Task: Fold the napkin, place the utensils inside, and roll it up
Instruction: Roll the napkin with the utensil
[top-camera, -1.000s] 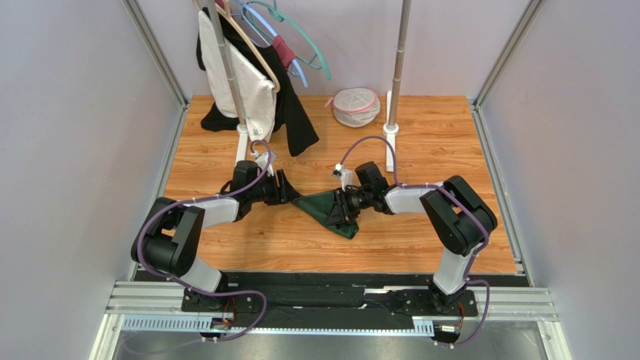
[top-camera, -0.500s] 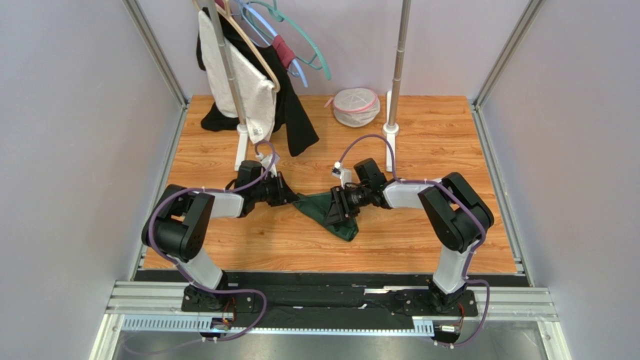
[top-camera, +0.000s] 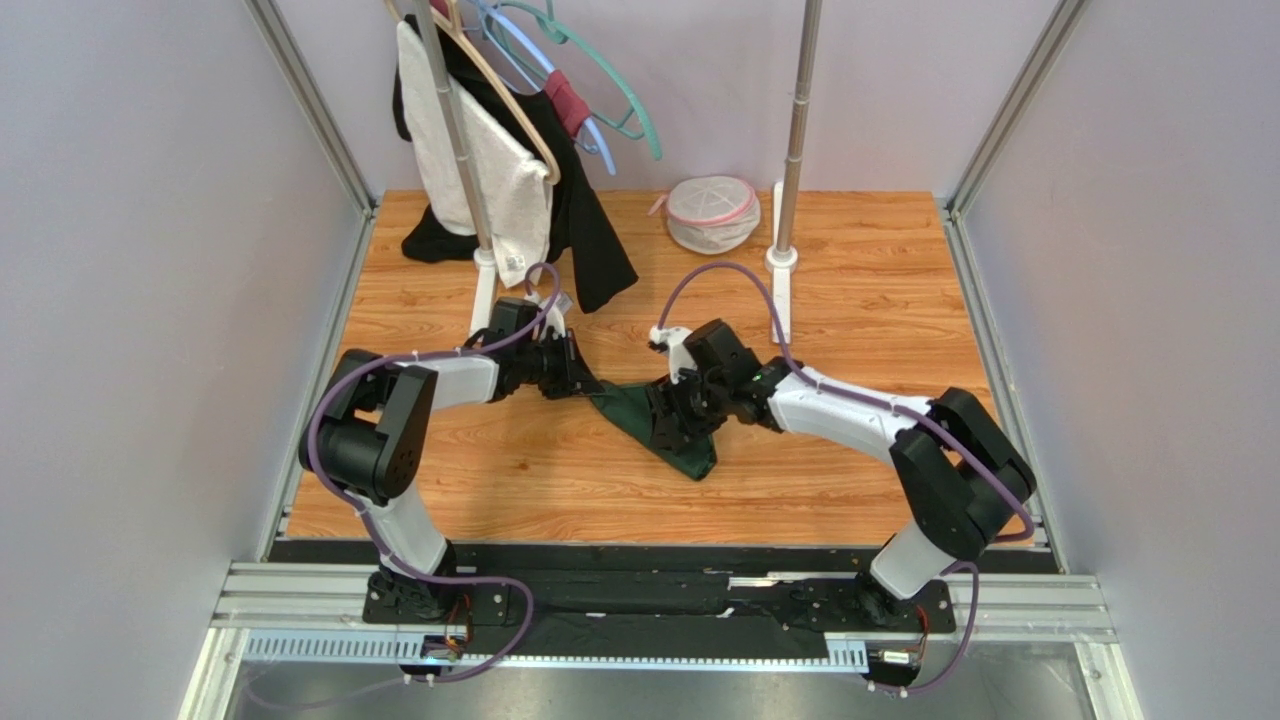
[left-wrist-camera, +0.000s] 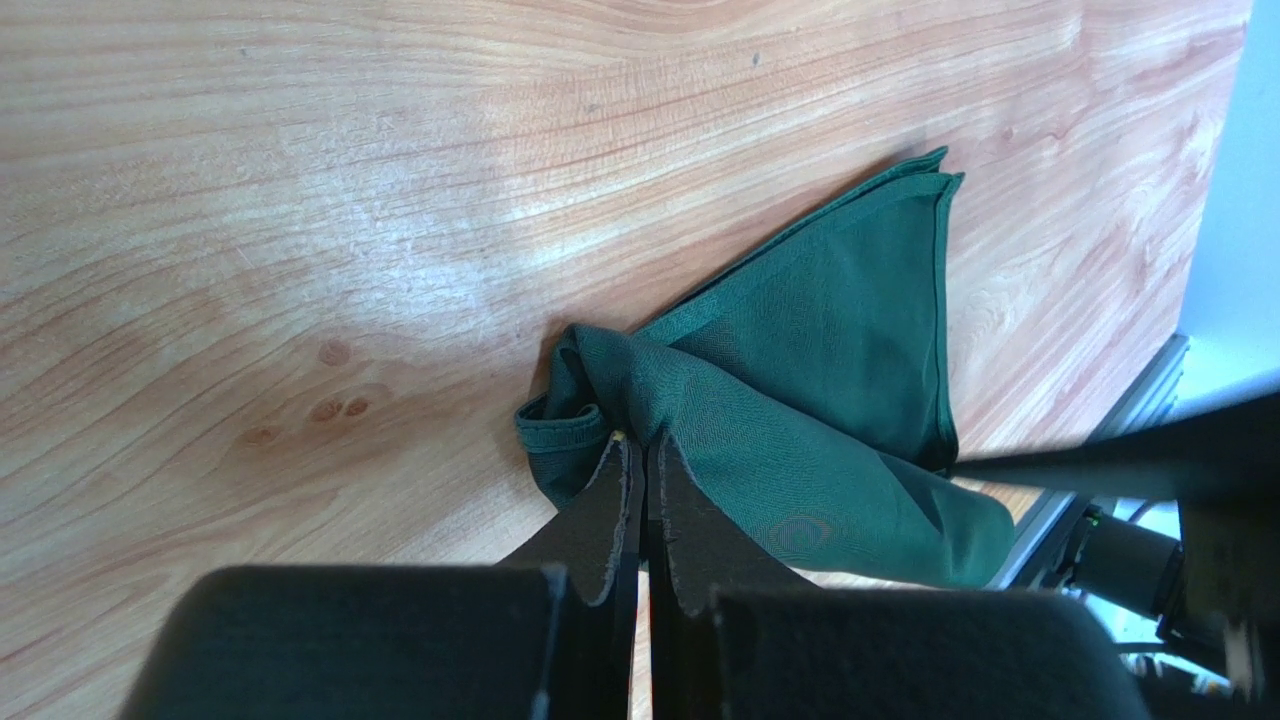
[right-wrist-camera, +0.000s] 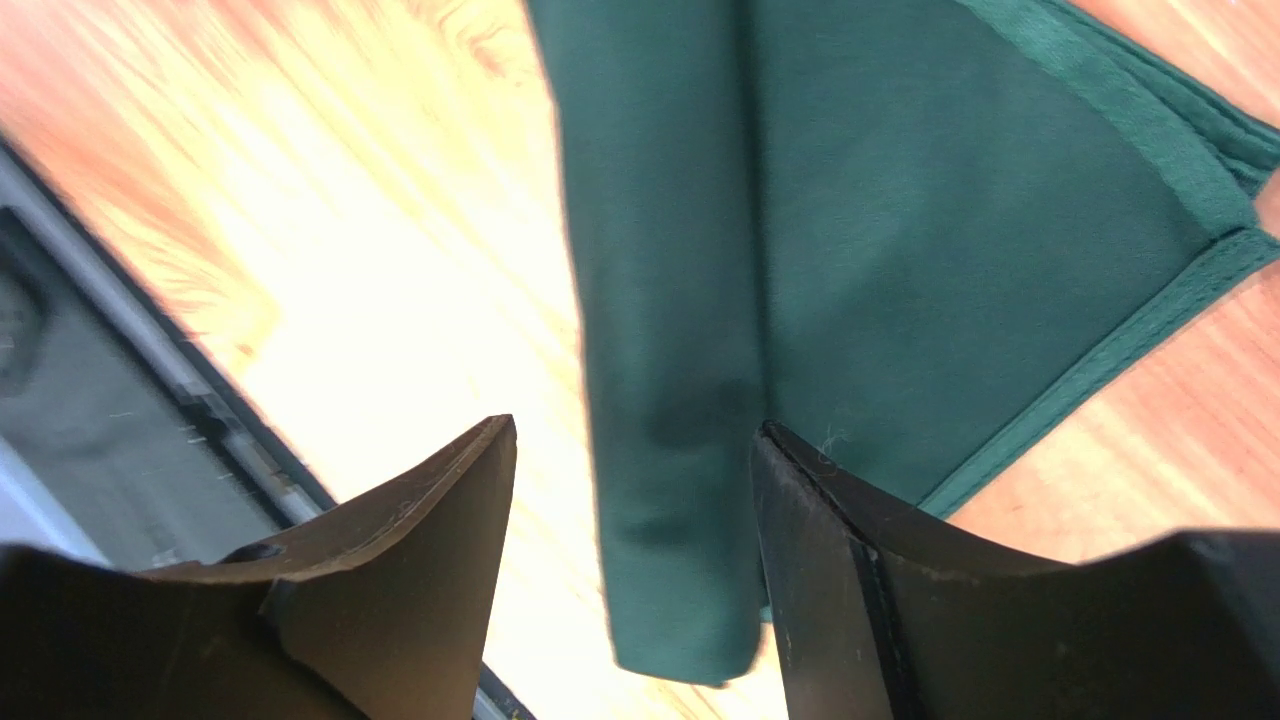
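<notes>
Green napkin (top-camera: 661, 423): folded into a rough triangle, lies flat at ctr of top view, btwn the 2 grippers; its long point aims at lower right of frame.
Wood table (top-camera: 842, 300): light plank grain, carries napkin and both arms' reach.
Left gripper (left-wrist-camera: 639, 450): jaws pressed together, pinching the napkin's bunched left corner; cloth puckers up right at the tips.
L wrist view: from the pinch, napkin fans out to upper right of frame; hemmed edge runs along the top; a thicker folded strip trails to lower right.
Right gripper (right-wrist-camera: 634, 432): jaws stand wide, nothing gripped; hangs over napkin's right part.
R wrist view: a doubled band of cloth runs top to bottom through mid frame, in the gap btwn the 2 dark fingers (right-wrist-camera: 421, 525); flat panel w/ hem to upper right. Can't tell if fingers touch cloth.
Arms: both reach inward, wrists near each other at mid table, left one at napkin's upper-left tip.
Clothes rack (top-camera: 481, 165): upper left of top view, w/ hangers, a pale garment and a dark one; well apart from napkin.
Mesh bag (top-camera: 711, 213): whitish, pink rim, at far table edge beside a metal pole (top-camera: 796, 120).
</notes>
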